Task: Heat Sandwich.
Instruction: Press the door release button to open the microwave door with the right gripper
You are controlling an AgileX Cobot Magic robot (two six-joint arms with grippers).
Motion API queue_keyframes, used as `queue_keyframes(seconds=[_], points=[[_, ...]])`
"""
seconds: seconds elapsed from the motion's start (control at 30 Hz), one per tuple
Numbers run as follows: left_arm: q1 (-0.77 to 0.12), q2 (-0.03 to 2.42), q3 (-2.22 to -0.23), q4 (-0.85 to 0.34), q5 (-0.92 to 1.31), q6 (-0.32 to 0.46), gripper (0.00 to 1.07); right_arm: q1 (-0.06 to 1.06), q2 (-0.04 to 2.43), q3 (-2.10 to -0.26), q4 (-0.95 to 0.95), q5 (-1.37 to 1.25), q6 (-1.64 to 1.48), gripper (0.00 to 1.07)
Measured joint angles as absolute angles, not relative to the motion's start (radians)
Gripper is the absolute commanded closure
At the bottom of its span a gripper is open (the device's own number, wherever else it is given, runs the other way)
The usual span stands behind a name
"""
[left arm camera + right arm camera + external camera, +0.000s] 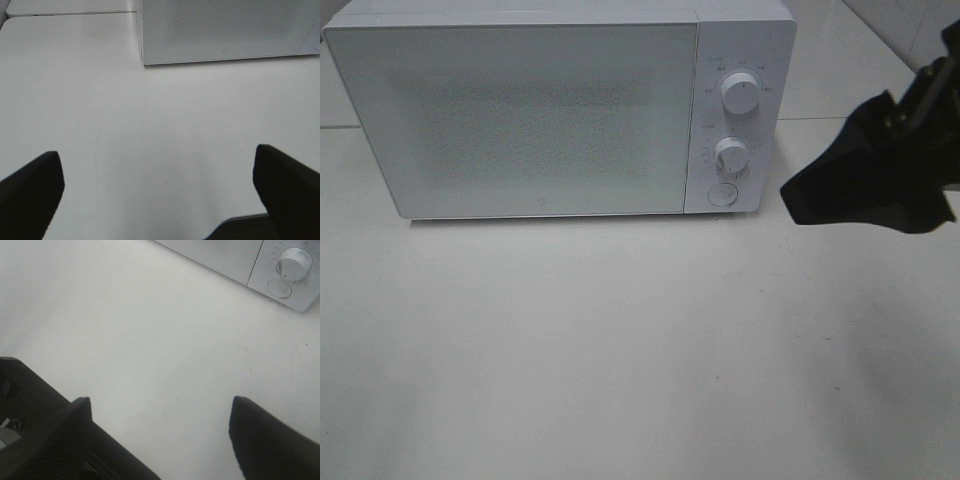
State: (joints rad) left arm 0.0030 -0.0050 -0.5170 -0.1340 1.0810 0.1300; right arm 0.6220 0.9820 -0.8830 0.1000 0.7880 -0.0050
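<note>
A white microwave (520, 110) stands on the pale bench (620, 350), filling the upper left and upper middle of the exterior high frame. Its door (520, 130) is shut flush with the body. The control panel (740, 60) sits on the right of the door. It carries an upper knob (741, 93), a lower knob (731, 155) below it, and a round button (722, 194) at the bottom.

The sandwich appears in none of the three views, so I cannot tell where it is.

The left tool (156, 152) is spread as wide as it goes. Its two dark fingers (30, 190) stand far apart, with only bare bench between them and nothing held. Its own camera looks toward the lower front corner of the microwave. This tool does not show in the exterior high frame.

The right tool (160, 402) is also open wide and has hold of nothing, again with only bench surface between its fingers. In the exterior high frame it shows as a black shape at the right edge, level with the lower knob, near the control panel but clear of it. Its wrist camera catches the lower knob and the round button.
</note>
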Motion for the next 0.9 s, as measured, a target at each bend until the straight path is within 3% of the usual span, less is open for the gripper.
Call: queue_keyframes(seconds=[0.23, 0.9], points=[[0.003, -0.005, -0.517, -0.134, 1.081, 0.130, 0.10, 0.622, 0.881, -0.881, 0.097, 0.880, -0.005, 0.31], [0.003, -0.005, -0.517, -0.134, 1.081, 0.130, 0.10, 0.610, 0.457, -0.639, 0.010, 1.032, 0.111, 0.31]])
